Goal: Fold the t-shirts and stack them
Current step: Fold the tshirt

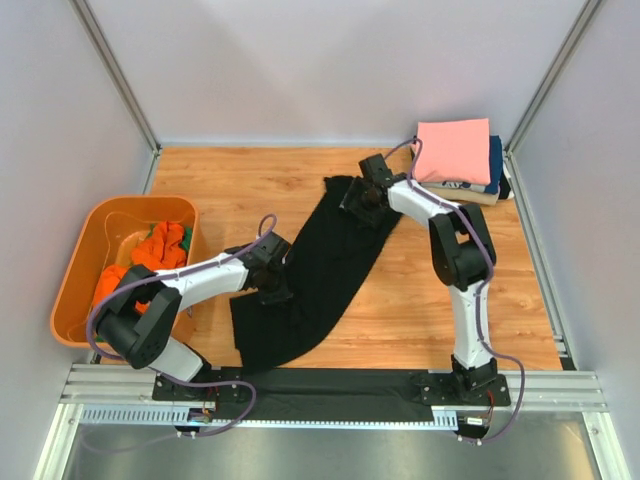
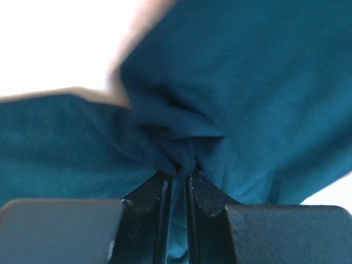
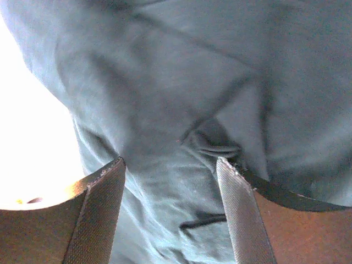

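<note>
The black shirt [image 1: 320,270] is laid diagonally across the bench [image 1: 240,180]. A bunched fold at its near left edge is clenched in the left claw [image 1: 277,290], whose jaws are drawn almost together on the cloth. The right claw [image 1: 352,200] is set on the shirt's far end, released, with its jaws parted over the cloth. The folded pile [image 1: 480,190] in the far right corner is topped by a pink shirt [image 1: 453,150]. An orange shirt [image 1: 160,245] is seen in the tub [image 1: 75,285].

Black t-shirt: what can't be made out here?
- Left wrist: which part of the black t-shirt the left gripper pinches; cloth fills the blurred frame.
- Right wrist: whether the right gripper, open, touches cloth.
- Top: fingertips hidden under the wrists; shirts under the pink t-shirt mostly covered.
</note>
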`<action>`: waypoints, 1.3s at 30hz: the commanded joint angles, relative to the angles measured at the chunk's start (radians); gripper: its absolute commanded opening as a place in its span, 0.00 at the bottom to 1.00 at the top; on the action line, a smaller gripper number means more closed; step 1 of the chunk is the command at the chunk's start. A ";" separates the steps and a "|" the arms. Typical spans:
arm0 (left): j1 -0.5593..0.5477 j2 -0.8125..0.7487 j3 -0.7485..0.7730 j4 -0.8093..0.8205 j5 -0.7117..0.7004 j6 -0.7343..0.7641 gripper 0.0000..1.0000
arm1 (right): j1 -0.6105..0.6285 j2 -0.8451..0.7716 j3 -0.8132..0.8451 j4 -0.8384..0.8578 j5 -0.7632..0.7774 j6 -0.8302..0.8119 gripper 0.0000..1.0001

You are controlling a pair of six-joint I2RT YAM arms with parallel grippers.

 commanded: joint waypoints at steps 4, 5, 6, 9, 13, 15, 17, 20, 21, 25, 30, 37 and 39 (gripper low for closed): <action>-0.151 -0.033 -0.112 0.056 0.173 -0.205 0.20 | 0.030 0.316 0.382 -0.103 -0.094 -0.067 0.66; -0.162 -0.039 -0.100 0.055 0.174 -0.226 0.20 | 0.030 0.338 0.429 -0.113 -0.088 -0.074 0.65; -0.177 -0.041 -0.089 0.055 0.186 -0.237 0.20 | 0.030 0.361 0.469 -0.132 -0.056 -0.077 0.65; -0.196 -0.041 -0.030 0.055 0.206 -0.262 0.20 | 0.027 0.447 0.620 -0.153 -0.027 -0.094 0.64; -0.199 -0.048 0.046 0.007 0.226 -0.253 0.22 | 0.007 0.574 0.838 -0.179 -0.034 -0.094 0.64; -0.204 -0.068 0.069 -0.005 0.240 -0.250 0.24 | -0.007 0.611 0.955 -0.167 -0.037 -0.093 0.64; -0.207 -0.081 0.093 -0.010 0.246 -0.256 0.26 | -0.024 0.657 1.012 -0.127 -0.057 -0.085 0.64; -0.213 -0.087 0.122 -0.027 0.255 -0.251 0.27 | -0.042 0.669 1.009 0.007 -0.099 -0.079 0.66; -0.217 -0.090 0.139 -0.040 0.240 -0.250 0.27 | -0.047 0.672 1.015 0.054 -0.097 -0.082 0.66; -0.234 -0.154 0.179 -0.135 0.113 -0.210 0.27 | -0.064 0.662 1.058 0.146 -0.157 -0.137 0.76; -0.234 -0.265 0.187 -0.234 -0.019 -0.173 0.28 | -0.081 0.501 0.992 0.211 -0.243 -0.192 0.92; -0.234 -0.421 0.129 -0.278 -0.106 -0.142 0.35 | -0.079 0.032 0.637 0.136 -0.242 -0.261 0.99; -0.234 -0.478 0.092 -0.286 -0.133 -0.147 0.45 | -0.077 -0.155 0.392 0.085 -0.194 -0.264 0.97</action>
